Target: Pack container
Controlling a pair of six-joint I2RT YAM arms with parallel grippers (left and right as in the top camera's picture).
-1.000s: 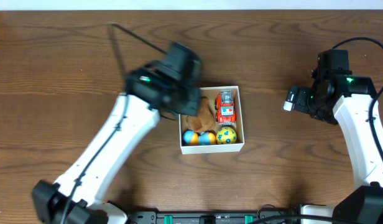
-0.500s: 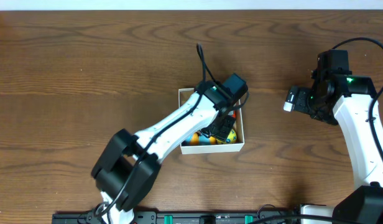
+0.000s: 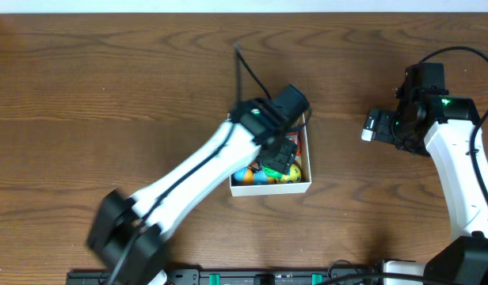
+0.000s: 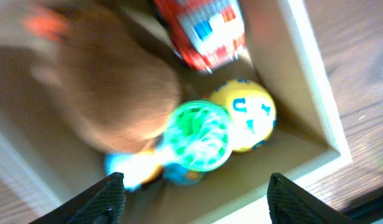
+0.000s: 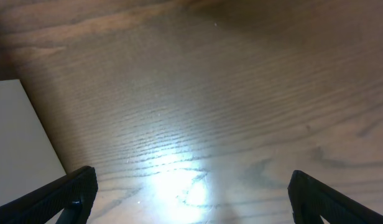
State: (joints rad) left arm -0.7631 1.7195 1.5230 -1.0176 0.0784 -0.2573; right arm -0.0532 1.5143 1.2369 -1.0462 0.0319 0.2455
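Observation:
The container (image 3: 269,188) is a white-walled square box with a tan inside, at the table's middle. In the left wrist view its wall (image 4: 309,74) frames a red toy car (image 4: 204,31), a brown plush (image 4: 110,87), a yellow ball (image 4: 247,115), a green ball (image 4: 198,137) and a blue-orange ball (image 4: 135,168). My left gripper (image 3: 280,158) hangs over the box, open and empty (image 4: 194,199), with the green ball lying free ahead of its jaws. My right gripper (image 3: 372,127) is open and empty (image 5: 191,199) over bare wood, to the right of the box.
The brown wooden table (image 3: 85,79) surrounds the box. The left arm (image 3: 196,174) crosses the table from the front left and covers part of the box. A flat white surface (image 5: 17,137) shows at the left edge of the right wrist view.
My left arm has shifted a little further over the box. A green ball now lies among the toys. The right arm has not moved.

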